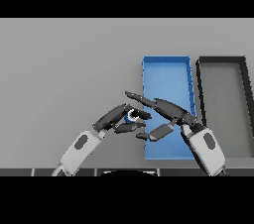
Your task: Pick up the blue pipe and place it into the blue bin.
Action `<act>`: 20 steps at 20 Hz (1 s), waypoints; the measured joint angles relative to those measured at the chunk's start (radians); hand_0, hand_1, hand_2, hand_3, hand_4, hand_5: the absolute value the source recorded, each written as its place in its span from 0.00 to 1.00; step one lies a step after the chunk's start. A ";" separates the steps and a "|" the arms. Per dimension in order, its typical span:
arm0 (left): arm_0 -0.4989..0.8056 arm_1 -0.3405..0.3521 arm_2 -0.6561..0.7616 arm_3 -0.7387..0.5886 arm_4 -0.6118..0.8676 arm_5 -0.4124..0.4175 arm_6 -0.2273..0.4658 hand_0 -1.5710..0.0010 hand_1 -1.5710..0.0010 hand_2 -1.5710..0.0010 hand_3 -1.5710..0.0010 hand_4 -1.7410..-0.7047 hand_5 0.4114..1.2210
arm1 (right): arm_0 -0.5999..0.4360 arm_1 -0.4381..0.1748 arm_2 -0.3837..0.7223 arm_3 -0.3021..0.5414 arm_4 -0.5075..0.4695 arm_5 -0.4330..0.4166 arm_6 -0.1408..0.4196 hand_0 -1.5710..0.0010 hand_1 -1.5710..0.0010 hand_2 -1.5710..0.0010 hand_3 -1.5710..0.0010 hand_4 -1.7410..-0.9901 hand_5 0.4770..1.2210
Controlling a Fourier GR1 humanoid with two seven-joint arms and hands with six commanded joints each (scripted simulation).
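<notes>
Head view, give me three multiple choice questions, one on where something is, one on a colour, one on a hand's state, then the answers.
1. Where is the blue bin relative to the black bin?
A. On its left, beside it
B. On its right
C. Stacked on top of it

2. What colour is the small pipe in the left hand?
A. Red
B. Blue with a white end
C. Green

3. How is the right hand held?
A. Clenched in a fist
B. Curled round the black bin's rim
C. Fingers straight, over the blue bin's left part

Answers: 1 A, the two bins lie side by side. 2 B, blue shows between the dark fingers. 3 C, its fingers point left, gripping nothing.
</notes>
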State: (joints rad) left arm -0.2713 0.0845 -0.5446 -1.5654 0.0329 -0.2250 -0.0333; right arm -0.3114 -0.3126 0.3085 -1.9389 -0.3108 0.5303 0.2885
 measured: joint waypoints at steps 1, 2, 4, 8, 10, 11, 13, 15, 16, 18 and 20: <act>0.003 0.001 0.006 0.011 0.006 -0.014 -0.016 0.00 0.00 0.00 0.02 0.00 1.00 | -0.017 0.016 0.014 0.019 0.006 0.006 0.007 1.00 1.00 1.00 1.00 0.68 0.07; 0.012 -0.002 0.002 0.010 0.003 -0.020 -0.013 0.00 0.00 0.00 0.02 0.00 1.00 | -0.027 0.027 0.025 0.022 0.007 0.013 0.003 1.00 1.00 1.00 1.00 0.69 0.07; 0.024 -0.002 -0.005 -0.007 -0.008 -0.020 -0.003 0.00 0.00 0.00 0.02 0.00 1.00 | -0.079 0.059 0.043 0.060 0.019 0.014 0.025 1.00 1.00 1.00 1.00 0.70 0.05; 0.017 0.006 0.016 0.003 -0.002 -0.050 0.002 0.11 0.16 0.16 0.18 0.00 1.00 | -0.157 0.104 0.061 0.126 0.007 0.037 0.039 0.88 0.86 0.85 0.90 0.59 0.04; -0.011 0.029 -0.004 -0.004 -0.072 -0.057 0.057 0.37 0.44 0.46 0.48 0.18 1.00 | -0.193 0.119 0.069 0.150 0.003 0.049 0.049 0.66 0.66 0.66 0.72 0.51 0.04; -0.011 0.049 -0.012 -0.002 -0.089 -0.086 0.107 0.48 0.55 0.57 0.58 0.25 1.00 | -0.201 0.124 0.077 0.160 0.008 0.058 0.058 0.54 0.55 0.53 0.60 0.41 0.06; 0.011 0.032 0.001 -0.006 -0.101 -0.078 0.111 0.40 0.44 0.45 0.50 0.16 1.00 | -0.217 0.138 0.093 0.177 0.004 0.075 0.038 0.35 0.36 0.34 0.45 0.28 0.17; 0.012 0.001 0.020 0.004 -0.103 -0.058 0.108 0.26 0.28 0.33 0.32 0.10 1.00 | -0.221 0.146 0.101 0.189 -0.062 0.077 0.027 0.22 0.23 0.22 0.31 0.29 0.34; 0.015 -0.003 0.030 0.005 -0.089 -0.066 0.101 0.21 0.23 0.29 0.26 0.08 1.00 | -0.223 0.147 0.108 0.195 -0.080 0.064 0.029 0.18 0.18 0.17 0.25 0.33 0.47; 0.036 -0.033 0.044 -0.002 -0.061 -0.072 0.085 0.13 0.14 0.20 0.16 0.05 1.00 | -0.206 0.136 0.116 0.189 -0.117 0.058 -0.033 0.11 0.12 0.11 0.16 0.39 0.66; 0.049 -0.051 0.052 -0.004 -0.050 -0.082 0.058 0.08 0.09 0.14 0.11 0.03 1.00 | -0.217 0.113 0.132 0.185 -0.061 0.048 -0.115 0.07 0.07 0.07 0.10 0.39 0.78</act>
State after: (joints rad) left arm -0.2227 0.0338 -0.4923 -1.5696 -0.0174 -0.3071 0.0249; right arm -0.5280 -0.1996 0.4409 -1.7540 -0.3716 0.5783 0.1738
